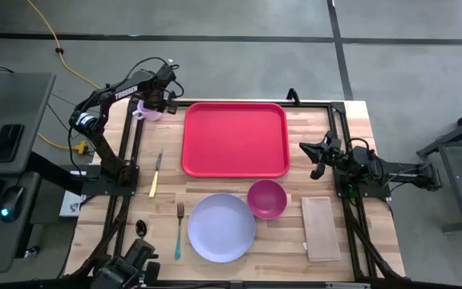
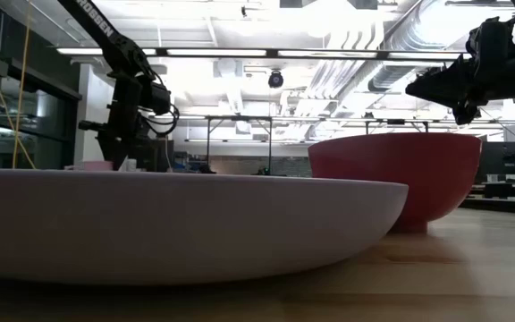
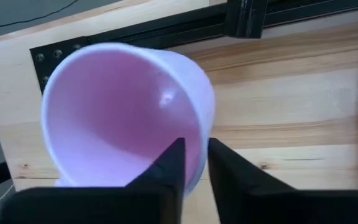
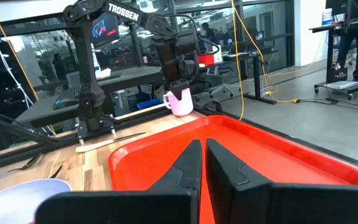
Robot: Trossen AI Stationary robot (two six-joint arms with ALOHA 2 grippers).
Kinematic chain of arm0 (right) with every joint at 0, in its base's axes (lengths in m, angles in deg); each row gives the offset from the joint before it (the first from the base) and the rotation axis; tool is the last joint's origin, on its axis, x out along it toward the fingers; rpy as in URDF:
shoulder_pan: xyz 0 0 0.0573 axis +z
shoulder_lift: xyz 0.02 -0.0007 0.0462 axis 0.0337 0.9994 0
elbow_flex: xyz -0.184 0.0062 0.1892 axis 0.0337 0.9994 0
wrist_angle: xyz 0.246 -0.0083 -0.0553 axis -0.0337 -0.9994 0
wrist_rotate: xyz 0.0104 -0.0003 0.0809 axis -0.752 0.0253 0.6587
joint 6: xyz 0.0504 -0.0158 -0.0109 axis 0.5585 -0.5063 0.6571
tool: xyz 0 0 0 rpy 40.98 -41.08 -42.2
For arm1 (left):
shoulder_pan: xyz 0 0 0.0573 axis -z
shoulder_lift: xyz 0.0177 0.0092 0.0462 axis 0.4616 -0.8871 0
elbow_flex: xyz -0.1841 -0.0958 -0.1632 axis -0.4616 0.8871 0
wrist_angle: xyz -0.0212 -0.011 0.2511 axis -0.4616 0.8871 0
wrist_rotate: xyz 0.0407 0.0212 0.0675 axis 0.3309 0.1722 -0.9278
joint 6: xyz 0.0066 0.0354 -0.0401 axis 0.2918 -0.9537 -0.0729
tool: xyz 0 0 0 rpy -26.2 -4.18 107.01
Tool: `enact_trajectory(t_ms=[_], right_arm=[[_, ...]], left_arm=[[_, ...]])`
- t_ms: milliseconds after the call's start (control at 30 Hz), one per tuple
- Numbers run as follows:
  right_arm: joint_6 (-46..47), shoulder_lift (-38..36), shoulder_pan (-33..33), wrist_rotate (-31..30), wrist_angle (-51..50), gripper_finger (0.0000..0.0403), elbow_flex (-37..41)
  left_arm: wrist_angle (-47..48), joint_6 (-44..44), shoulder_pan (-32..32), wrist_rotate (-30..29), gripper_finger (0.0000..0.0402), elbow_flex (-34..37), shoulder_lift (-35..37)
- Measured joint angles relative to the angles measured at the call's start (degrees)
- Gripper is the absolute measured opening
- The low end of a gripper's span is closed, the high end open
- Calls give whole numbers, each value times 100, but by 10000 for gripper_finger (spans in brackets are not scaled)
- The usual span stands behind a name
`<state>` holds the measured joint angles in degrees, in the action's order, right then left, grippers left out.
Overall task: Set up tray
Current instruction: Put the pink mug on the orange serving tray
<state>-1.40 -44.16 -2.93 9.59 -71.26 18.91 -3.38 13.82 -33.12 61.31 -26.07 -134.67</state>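
The red tray (image 1: 235,138) lies flat on the far middle of the table. A pale pink mug (image 1: 149,111) stands by the table's far left corner, left of the tray. My left gripper (image 1: 157,100) comes down on it from above and is closing on its rim wall. In the left wrist view the mug (image 3: 123,112) shows its open mouth. My right gripper (image 1: 315,156) hovers shut and level just right of the tray, and its fingers (image 4: 191,165) point across the tray (image 4: 260,162). My left gripper (image 3: 194,165) has the mug's wall at the rim (image 3: 197,140) between its two fingers. One finger (image 3: 171,165) is inside the mug and the other outside. The fingers come steeply from above, pointing down. In the right wrist view the mug (image 4: 180,102) sits below the gripper.
Near the front lie a lavender plate (image 1: 221,227), a magenta bowl (image 1: 266,199) and a tan napkin (image 1: 321,228). A knife (image 1: 156,172), a fork (image 1: 179,229) and a spoon (image 1: 140,229) lie on the left. Black frame rails run along the table's edges.
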Motion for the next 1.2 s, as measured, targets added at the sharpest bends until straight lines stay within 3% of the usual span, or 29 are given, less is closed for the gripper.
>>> enact_trajectory(t_ms=[167, 333, 667, 900, 1200], right_arm=[[0, 0, 0, 0, 3, 0, 0], [0, 0, 0, -1, 3, 0, 0], [2, 0, 0, -2, 7, 0, 0], [2, 0, 0, -2, 10, 0, 0], [22, 0, 0, -2, 10, 0, 0]], left_arm=[[1, -22, 8, 93, 17, -7, 11], [53, -22, 3, 146, 29, -7, 11], [726, 46, 75, 639, 14, -119, 44], [1461, 23, 540, 667, 14, -795, 46], [1525, 129, 1460, 1070, 14, -1801, 48]])
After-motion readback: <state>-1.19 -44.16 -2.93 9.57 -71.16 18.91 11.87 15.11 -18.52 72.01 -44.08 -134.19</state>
